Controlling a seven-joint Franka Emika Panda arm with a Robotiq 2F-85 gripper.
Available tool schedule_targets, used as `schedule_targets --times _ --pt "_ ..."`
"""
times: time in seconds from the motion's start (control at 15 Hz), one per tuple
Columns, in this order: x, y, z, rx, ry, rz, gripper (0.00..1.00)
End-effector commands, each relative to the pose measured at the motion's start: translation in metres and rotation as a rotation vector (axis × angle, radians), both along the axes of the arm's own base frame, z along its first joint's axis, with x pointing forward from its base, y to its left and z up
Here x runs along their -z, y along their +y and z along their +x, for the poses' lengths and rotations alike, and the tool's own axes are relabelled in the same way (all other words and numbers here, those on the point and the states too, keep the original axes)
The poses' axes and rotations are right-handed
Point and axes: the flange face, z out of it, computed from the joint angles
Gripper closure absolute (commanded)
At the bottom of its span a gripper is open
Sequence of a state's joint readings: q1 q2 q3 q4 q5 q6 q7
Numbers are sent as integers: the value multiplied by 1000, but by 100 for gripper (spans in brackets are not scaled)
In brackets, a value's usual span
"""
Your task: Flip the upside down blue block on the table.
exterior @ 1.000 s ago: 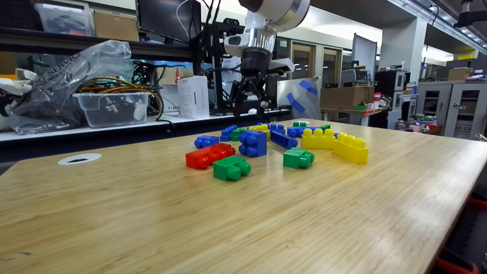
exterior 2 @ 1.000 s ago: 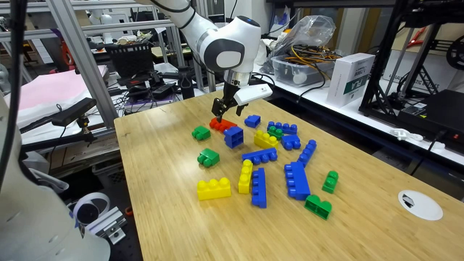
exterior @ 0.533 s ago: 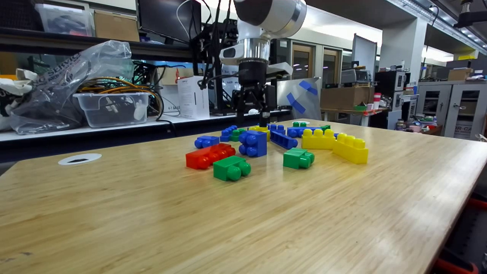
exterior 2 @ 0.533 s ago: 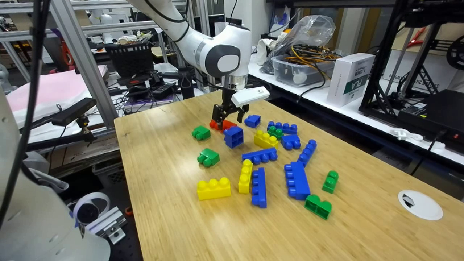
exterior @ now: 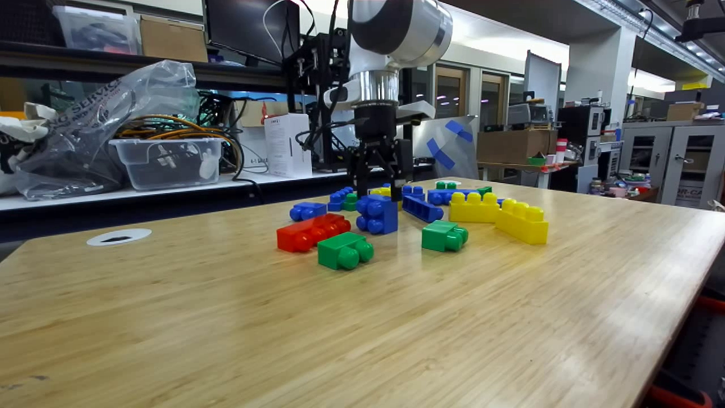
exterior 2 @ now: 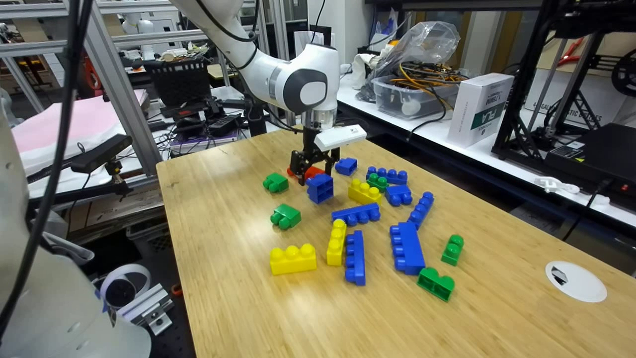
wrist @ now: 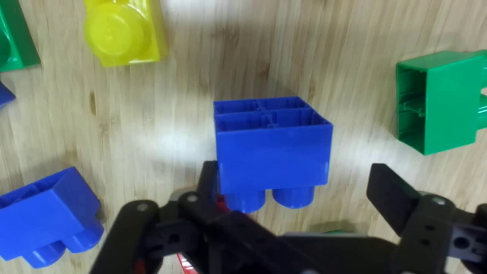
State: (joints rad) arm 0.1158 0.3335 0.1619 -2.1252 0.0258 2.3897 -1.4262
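Note:
The blue block (exterior: 378, 214) lies on its side on the wooden table (exterior: 362, 317), its studs facing sideways. In an exterior view its hollow side shows (exterior 2: 324, 189). In the wrist view the block (wrist: 274, 158) has its hollow side toward the picture's top and its studs toward the bottom. My gripper (wrist: 295, 173) is open, fingers pointing down. One finger is close to the block's left face in the wrist view; touching or not, I cannot tell. The other finger is apart from its right face. In both exterior views the gripper (exterior: 378, 195) (exterior 2: 315, 177) is just above and behind the block.
A red brick (exterior: 312, 231) lies close beside the block, partly behind the gripper in an exterior view (exterior 2: 313, 172). Green bricks (exterior: 344, 250) (exterior 2: 286, 216), yellow bricks (exterior 2: 365, 191) and a smaller blue brick (exterior 2: 346, 166) lie around it. Longer blue bricks (exterior 2: 357, 214) lie farther off.
My gripper has come down and closer to the blue block, and its fingers now point more straight down. The bricks have not visibly moved.

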Motion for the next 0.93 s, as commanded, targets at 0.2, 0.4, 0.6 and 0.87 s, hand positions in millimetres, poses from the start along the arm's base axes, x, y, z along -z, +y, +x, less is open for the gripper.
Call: schedule_targets --times 0.2,0.4,0.6,0.87 --pt "13 5 1 -12 -7 -28 28" --pt "15 5 1 -15 -10 -19 49" --pt "11 0 4 -6 -19 5 55" --pt "0 -17 9 20 -24 101 55"
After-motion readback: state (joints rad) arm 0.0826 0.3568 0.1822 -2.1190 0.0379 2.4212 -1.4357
